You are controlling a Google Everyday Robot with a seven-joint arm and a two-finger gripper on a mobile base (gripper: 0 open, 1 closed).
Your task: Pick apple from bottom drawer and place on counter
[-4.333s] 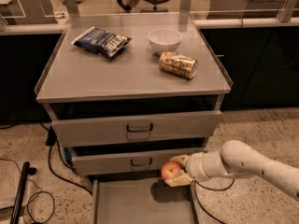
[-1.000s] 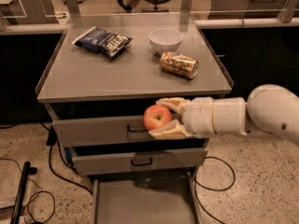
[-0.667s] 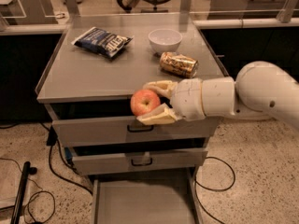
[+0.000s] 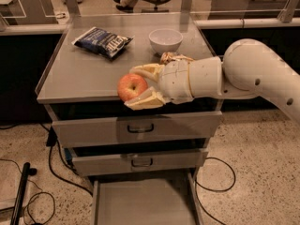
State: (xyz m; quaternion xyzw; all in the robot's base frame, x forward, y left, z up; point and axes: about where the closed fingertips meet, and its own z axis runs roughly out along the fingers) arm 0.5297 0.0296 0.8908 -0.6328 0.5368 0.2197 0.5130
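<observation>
The red-orange apple (image 4: 131, 86) sits between the pale fingers (image 4: 142, 100) of my gripper (image 4: 139, 85), which is shut on it. The white arm reaches in from the right. The apple hangs at the front edge of the grey counter (image 4: 79, 74), just above its rim. The bottom drawer (image 4: 140, 203) is pulled open below, and its flat grey floor shows bare.
On the counter stand a dark blue snack bag (image 4: 102, 41) at the back left, a white bowl (image 4: 165, 40) at the back middle, and a gold can (image 4: 171, 57) partly hidden behind my arm. Two shut drawers with loop handles (image 4: 140, 127) lie under the counter. Cables run on the floor at left.
My gripper has lifted the apple from the bottom drawer, past the upper drawer fronts, up and leftward to the counter's front edge.
</observation>
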